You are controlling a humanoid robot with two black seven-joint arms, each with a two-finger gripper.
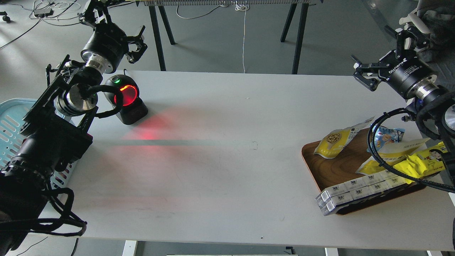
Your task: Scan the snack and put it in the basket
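The snack, a yellow-and-white pouch with a round picture of beige nuts, is lying flat on the wooden tray near the right edge of the tabletop, its white top pointing toward the far right. It is occupying the tray's far-left part, untouched by either arm. Beside it on the tray a small blue packet, a flat yellow packet with a cartoon face and a row of clear boxes along the tray's near edge are resting.

The right gripper is hovering above the tabletop's far right corner, fingers spread and holding nothing, well apart from the snack.

The left gripper is hanging beyond the far left corner of the tabletop, fingers parted, empty.

The scanner is standing near the far left corner, showing a red window and a green light, and casting a red glow across the tabletop.

The basket, light blue with slotted sides, is sitting off the left edge, mostly hidden behind the left arm.
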